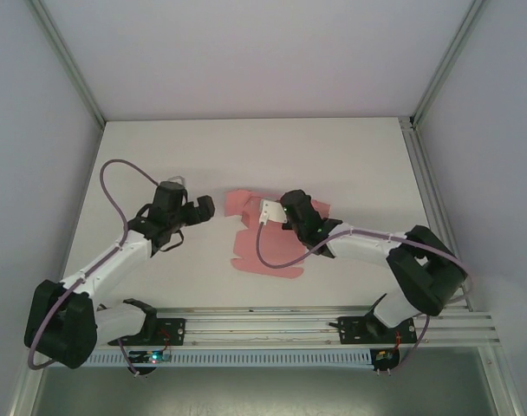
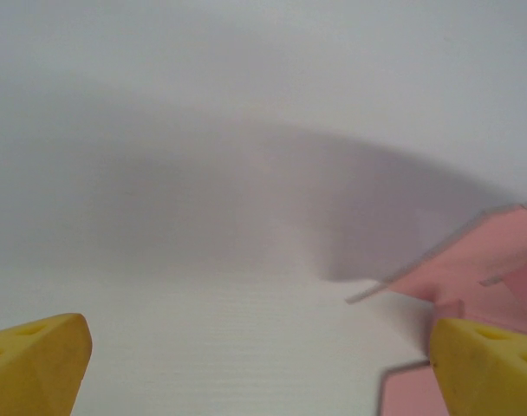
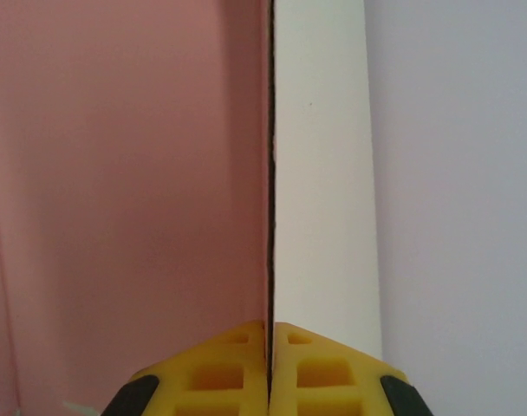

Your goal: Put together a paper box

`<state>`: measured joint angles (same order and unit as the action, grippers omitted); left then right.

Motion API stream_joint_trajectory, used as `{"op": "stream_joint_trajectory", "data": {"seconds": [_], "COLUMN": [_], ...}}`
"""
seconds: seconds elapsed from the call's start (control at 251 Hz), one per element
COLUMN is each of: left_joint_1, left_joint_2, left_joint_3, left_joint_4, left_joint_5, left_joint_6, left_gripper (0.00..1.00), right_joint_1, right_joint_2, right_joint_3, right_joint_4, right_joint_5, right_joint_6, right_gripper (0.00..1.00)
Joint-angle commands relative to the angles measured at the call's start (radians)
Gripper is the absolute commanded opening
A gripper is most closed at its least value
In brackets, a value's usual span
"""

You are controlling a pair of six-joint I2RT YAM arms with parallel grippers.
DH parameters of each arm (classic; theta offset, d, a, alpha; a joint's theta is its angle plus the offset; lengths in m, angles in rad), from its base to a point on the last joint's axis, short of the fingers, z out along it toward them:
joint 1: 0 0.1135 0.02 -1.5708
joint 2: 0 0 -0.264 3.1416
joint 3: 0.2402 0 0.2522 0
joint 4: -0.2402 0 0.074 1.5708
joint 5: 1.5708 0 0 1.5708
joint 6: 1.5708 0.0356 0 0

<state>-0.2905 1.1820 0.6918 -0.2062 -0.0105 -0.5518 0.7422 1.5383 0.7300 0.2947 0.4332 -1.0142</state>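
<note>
Paper box (image 1: 265,253) is mostly a flat pink sheet lying in the middle of the counter (image 1: 159,156), so you're early on. Your right pincer (image 3: 270,342) is clamped fully shut on one flap (image 1: 270,211), which stands up on edge with its pink side showing. Your left pincer (image 2: 263,368) hangs wide open, holding nothing, just beside the sheet's left edge. No walls look locked yet. The right arm (image 1: 359,243) hides the sheet's right part, and the creases are too faint to read.
</note>
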Motion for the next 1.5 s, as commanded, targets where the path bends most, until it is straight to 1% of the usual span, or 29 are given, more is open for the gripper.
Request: {"op": "stream_joint_trajectory", "data": {"seconds": [0.0,0.084,0.176,0.243,0.307,0.347,0.443,0.507,0.615,0.634,0.662,0.758,0.79,0.83,0.874,0.966,0.994,1.089,1.137,1.189,1.361,1.496], "left_joint_1": [0.074,0.113,0.127,0.127,0.127,0.127,0.127,0.127,0.125,0.125,0.125,0.115,0.108,0.098,0.082,0.042,0.03,-0.004,-0.021,-0.033,-0.036,-0.045], "left_joint_2": [0.056,0.117,0.193,0.255,0.329,0.378,0.476,0.523,0.569,0.573,0.576,0.567,0.564,0.561,0.559,0.561,0.561,0.554,0.547,0.536,0.504,0.473], "left_joint_3": [0.051,0.08,0.119,0.134,0.154,0.177,0.23,0.248,0.25,0.245,0.236,0.168,0.145,0.131,0.129,0.151,0.153,0.133,0.125,0.124,0.094,0.047], "left_joint_4": [-0.086,-0.072,-0.035,0.031,0.089,0.127,0.204,0.258,0.341,0.356,0.387,0.546,0.596,0.619,0.604,0.52,0.51,0.56,0.582,0.564,0.516,0.556], "left_joint_5": [-0.04,-0.027,0.017,0.047,0.039,0.067,0.174,0.232,0.38,0.417,0.479,0.667,0.71,0.747,0.762,0.765,0.769,0.797,0.786,0.764,0.718,0.748], "left_joint_6": [-0.06,-0.067,-0.056,-0.038,-0.052,-0.051,-0.031,-0.006,0.06,0.065,0.078,0.086,0.087,0.106,0.14,0.215,0.231,0.235,0.239,0.252,0.281,0.281], "left_gripper": [1.0,1.0,1.0,1.0,1.0,1.0,0.99,0.95,0.81,0.78,0.75,0.73,0.73,0.72,0.7,0.6,0.59,0.58,0.58,0.57,0.56,0.56], "right_joint_1": [0.005,0.015,0.02,0.022,0.024,0.026,0.031,0.032,0.032,0.032,0.031,0.029,0.029,0.029,0.031,0.032,0.032,0.031,0.031,0.031,0.031,0.037], "right_joint_2": [0.055,0.107,0.138,0.142,0.142,0.143,0.14,0.135,0.134,0.137,0.137,0.143,0.146,0.145,0.141,0.124,0.12,0.117,0.118,0.115,0.085,0.073], "right_joint_3": [-0.018,-0.055,-0.085,-0.092,-0.092,-0.095,-0.105,-0.101,-0.096,-0.096,-0.094,-0.077,-0.076,-0.078,-0.081,-0.082,-0.081,-0.067,-0.069,-0.071,-0.078,-0.077], "right_joint_4": [0.164,0.32,0.435,0.462,0.453,0.459,0.457,0.425,0.4,0.4,0.395,0.356,0.36,0.366,0.367,0.347,0.331,0.28,0.276,0.277,0.26,0.25], "right_joint_5": [0.076,0.112,0.11,0.1,0.09,0.089,0.074,0.075,0.08,0.082,0.083,0.099,0.105,0.109,0.111,0.104,0.102,0.114,0.119,0.125,0.13,0.142], "right_joint_6": [-0.137,-0.206,-0.223,-0.211,-0.201,-0.199,-0.199,-0.191,-0.175,-0.172,-0.163,-0.143,-0.144,-0.144,-0.142,-0.125,-0.118,-0.098,-0.098,-0.097,-0.091,-0.094], "right_gripper": [0.0,0.0,0.0,0.0,0.0,0.0,0.0,0.0,0.0,0.0,0.0,0.0,0.0,0.0,0.0,0.0,0.0,0.0,0.0,0.0,0.0,0.0]}}
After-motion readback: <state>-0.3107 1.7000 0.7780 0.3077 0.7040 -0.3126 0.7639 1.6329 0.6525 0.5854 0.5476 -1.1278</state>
